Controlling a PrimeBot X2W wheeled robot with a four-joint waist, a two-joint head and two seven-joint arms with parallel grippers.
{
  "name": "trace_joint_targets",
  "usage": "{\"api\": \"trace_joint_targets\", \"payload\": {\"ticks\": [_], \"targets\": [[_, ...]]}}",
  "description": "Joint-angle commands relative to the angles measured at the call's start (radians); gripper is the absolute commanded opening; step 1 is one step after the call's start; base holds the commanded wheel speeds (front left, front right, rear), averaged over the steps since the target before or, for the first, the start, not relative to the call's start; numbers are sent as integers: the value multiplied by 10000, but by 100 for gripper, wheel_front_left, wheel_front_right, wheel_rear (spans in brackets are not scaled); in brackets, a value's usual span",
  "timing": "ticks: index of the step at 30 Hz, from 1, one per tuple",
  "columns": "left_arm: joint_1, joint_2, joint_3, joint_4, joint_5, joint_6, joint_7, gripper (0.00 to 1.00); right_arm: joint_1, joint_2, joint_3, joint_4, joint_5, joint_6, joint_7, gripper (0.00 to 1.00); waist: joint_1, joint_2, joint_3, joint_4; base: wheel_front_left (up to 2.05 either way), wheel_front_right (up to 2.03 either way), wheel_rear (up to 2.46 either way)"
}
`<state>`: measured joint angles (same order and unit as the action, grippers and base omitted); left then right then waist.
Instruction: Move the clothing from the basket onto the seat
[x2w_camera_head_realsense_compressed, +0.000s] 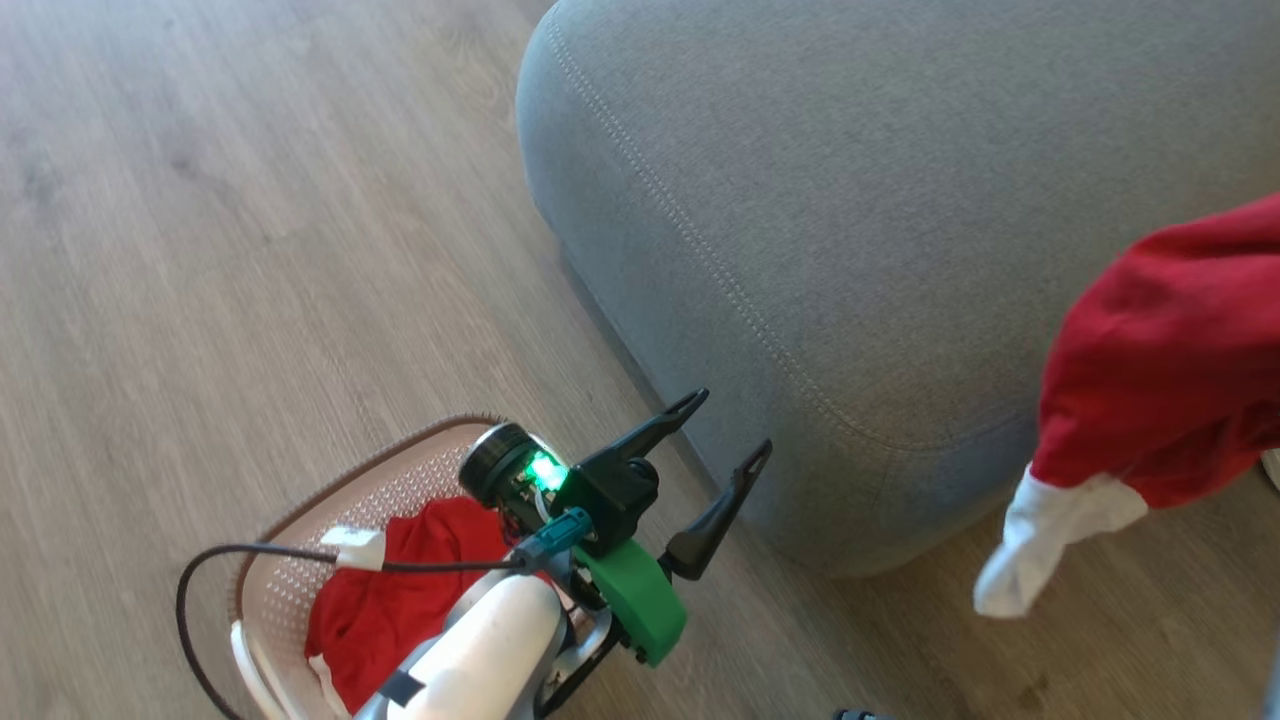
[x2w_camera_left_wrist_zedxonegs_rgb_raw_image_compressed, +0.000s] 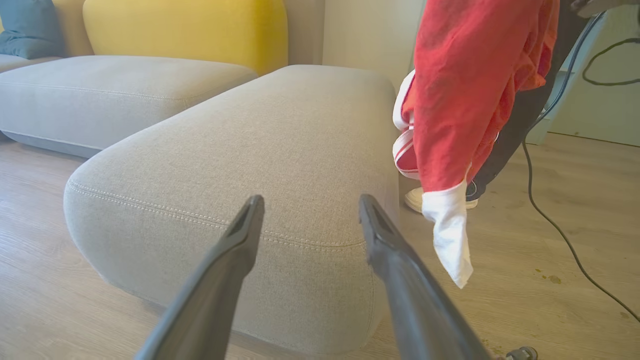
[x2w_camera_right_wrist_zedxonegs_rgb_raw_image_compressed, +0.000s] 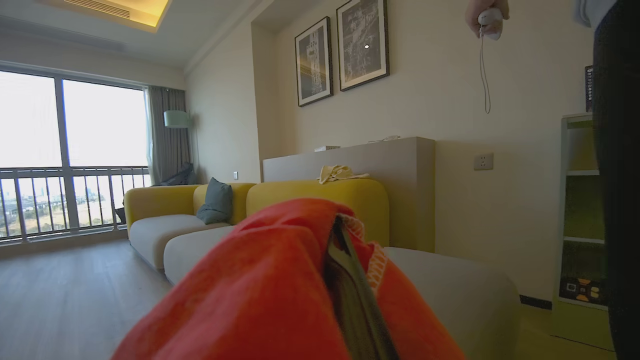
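The clothing (x2w_camera_head_realsense_compressed: 400, 600) sits in two lots around the seat (x2w_camera_head_realsense_compressed: 900, 200). One red garment (x2w_camera_head_realsense_compressed: 1165, 380) hangs in the air just beside the seat's rounded end, its white cuff (x2w_camera_head_realsense_compressed: 1040, 540) dangling lowest, clear of the floor and not yet lying on the cushion. The rest is a crumpled red heap in the basket (x2w_camera_head_realsense_compressed: 290, 590), which stands on the floor near the seat's front corner.

The right gripper (x2w_camera_right_wrist_zedxonegs_rgb_raw_image_compressed: 342, 235) has its fingers pinched fully together on the hanging garment, and the cloth folds over and around them. The left gripper (x2w_camera_head_realsense_compressed: 732, 420) is between the basket and the seat with its fingers spread wide and nothing in them.

The fabric looks light, limp and thin. It sags straight down from a single pinch, so it should drape and trail rather than keep any shape, and a loose cuff or hem could catch on the seat's edge or the basket rim. I judge that a pinch on a bunched fold near the top of the heap would lift most of a piece at once, where an edge would only stretch out.

White striped trim (x2w_camera_left_wrist_zedxonegs_rgb_raw_image_compressed: 405, 155) shows on the hanging piece. No print, brand or label can be read from these angles.
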<state>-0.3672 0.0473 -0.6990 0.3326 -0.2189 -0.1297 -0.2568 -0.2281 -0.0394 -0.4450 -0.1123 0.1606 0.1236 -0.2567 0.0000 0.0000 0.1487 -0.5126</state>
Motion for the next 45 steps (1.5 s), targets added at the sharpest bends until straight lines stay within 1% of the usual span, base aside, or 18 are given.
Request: {"api": "trace_joint_targets", "payload": {"ticks": [1,4,7,9,11,14,17,19,20,21,22,24,28,30,34,38,41,45], "targets": [[-419,29,294,-243,12,-9,-49,100,-606,-108,-58,-270,-15,71,-51,0,0,0,142,114,0,0,0],[-438,29,207,-185,90,-9,-49,100,-925,-142,-276,-174,-517,71,-51,0,0,0,380,212,0,0,0],[-533,29,137,-110,200,-9,-49,100,-1421,-490,-135,394,-573,71,-51,0,0,0,705,256,0,0,0],[-638,35,94,-51,273,-9,-49,100,-1853,-997,55,1028,-583,71,-51,0,0,0,937,282,0,0,0],[-754,89,48,-4,316,-9,-49,100,-2373,-1715,423,1642,-824,71,-51,0,0,0,1144,283,0,0,0],[-923,213,-34,33,334,-9,-49,100,-3397,-2252,616,2891,-562,71,-51,0,0,0,1449,285,0,0,0],[-1083,350,-109,52,322,-9,-49,100,-4615,-2866,1023,4211,-322,71,-51,0,0,0,1777,308,0,0,0],[-1208,445,-156,87,313,-9,-49,100,-5328,-3389,1515,4874,-625,71,-51,0,0,0,2016,374,0,0,0],[-1264,494,-149,117,313,-9,-49,100,-5727,-3477,1620,5223,-599,71,-51,0,0,0,2122,405,0,0,0],[-1309,537,-134,155,313,-9,-49,100,-6126,-3517,1676,5592,-505,71,-51,0,0,0,2222,439,0,0,0],[-1309,537,-134,155,313,-9,-49,100,-6126,-3517,1676,5592,-505,71,-51,0,0,0,2222,439,0,0,0],[-1385,623,-143,182,325,-9,-49,100,-6942,-3606,1678,6295,-322,71,-51,0,0,0,2392,502,0,0,0],[-1476,768,-118,176,339,-9,-49,100,-8408,-4077,1540,7305,-555,71,-51,0,0,0,2708,667,0,0,0],[-1523,840,-122,159,348,-9,-49,100,-8979,-4239,1498,7578,-892,71,-51,0,0,0,2850,740,0,0,0],[-1625,961,-144,116,366,-9,-49,100,-9985,-4208,1144,7683,-1206,71,-51,0,0,0,3091,860,0,0,0],[-1699,1048,-161,68,385,-9,-49,100,-10495,-4134,698,7645,-1395,71,-51,0,0,0,3266,939,0,0,0],[-1759,1097,-185,38,399,-9,-49,100,-10519,-4038,268,8134,-1540,71,-51,0,0,0,3417,972,0,0,0],[-1791,1156,-174,35,336,-9,-49,100,-10354,-3727,63,8713,-1649,71,-51,0,0,0,3601,958,0,0,0]]}}
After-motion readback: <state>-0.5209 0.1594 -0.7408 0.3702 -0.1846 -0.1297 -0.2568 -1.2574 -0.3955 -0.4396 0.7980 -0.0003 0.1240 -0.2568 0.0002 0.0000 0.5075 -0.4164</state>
